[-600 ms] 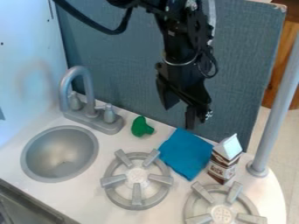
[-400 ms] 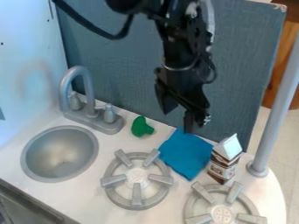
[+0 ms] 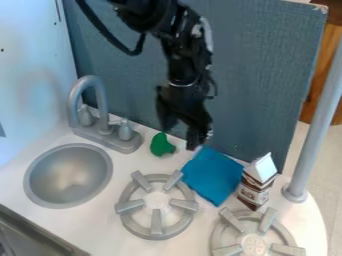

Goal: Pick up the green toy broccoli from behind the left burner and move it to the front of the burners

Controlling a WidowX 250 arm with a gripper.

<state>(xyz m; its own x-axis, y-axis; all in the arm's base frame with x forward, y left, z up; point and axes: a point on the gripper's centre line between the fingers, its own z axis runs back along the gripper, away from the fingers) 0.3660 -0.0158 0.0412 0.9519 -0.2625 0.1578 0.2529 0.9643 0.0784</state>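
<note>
- Hanging over the back of the worktop [image 3: 110, 237], the black pincer [image 3: 180, 132] is open, fingers spread apart.
- Near it, a green toy piece [image 3: 161, 145] lies on the worktop, between the faucet [image 3: 99, 97] and a blue cloth [image 3: 212, 174].
- Beside the cloth stands a brown-and-white carton [image 3: 255, 187].

A dark blue-grey panel [image 3: 260, 75] backs the white counter [image 3: 93, 230]; a pale, glossy wall [image 3: 30, 65] stands at left, with wood [image 3: 325, 75] and light floor tiles [image 3: 317, 150] beyond the panel at right.
</note>
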